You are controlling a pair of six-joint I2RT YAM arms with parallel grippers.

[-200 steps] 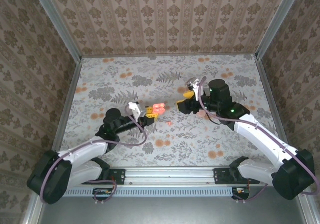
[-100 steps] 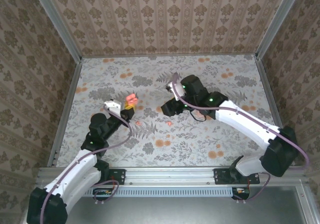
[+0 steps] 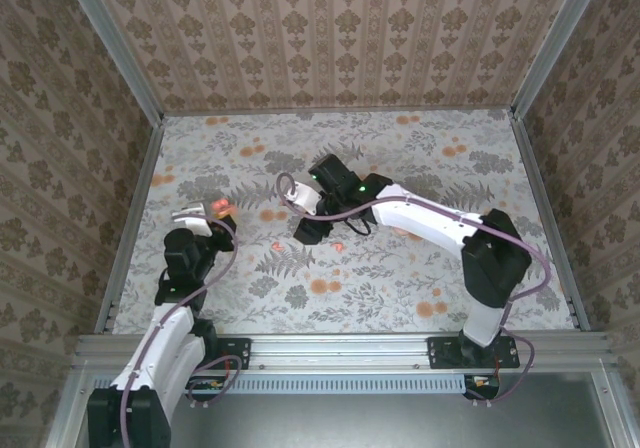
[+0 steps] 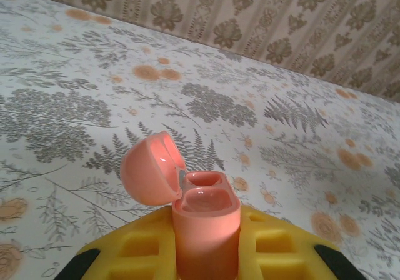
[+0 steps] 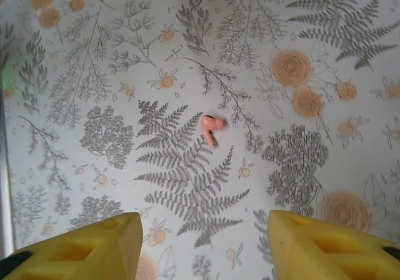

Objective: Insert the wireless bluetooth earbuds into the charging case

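Left hand: we see it (image 4: 206,260) clenched on the charging case (image 4: 205,227), with its yellow pads (image 4: 134,250) pressing in from both sides. In the top view it (image 3: 216,218) sits over the left part of the counter (image 3: 400,283).
Charging case: it stands upright between those pads. In the top view it (image 3: 220,205) shows as a coral spot at the tip of the left hand, well apart from the right hand.
Lid: the lid (image 4: 150,167) is swung open to the left on its hinge, and two wells (image 4: 203,180) show at the top of the case.
Right hand: it (image 5: 203,249) is released, with its two yellow fingers (image 5: 84,245) spread wide and only cloth between them. From above we find it (image 3: 308,230) near the middle of the counter.
Earbud: one earbud (image 5: 211,129) lies loose on the fern-printed cloth (image 5: 187,192), ahead of the right hand's fingers and touching neither.
Coral speck: in the top view a coral speck (image 3: 340,246) lies on the cloth just right of the right hand. We cannot tell whether it is that same earbud.
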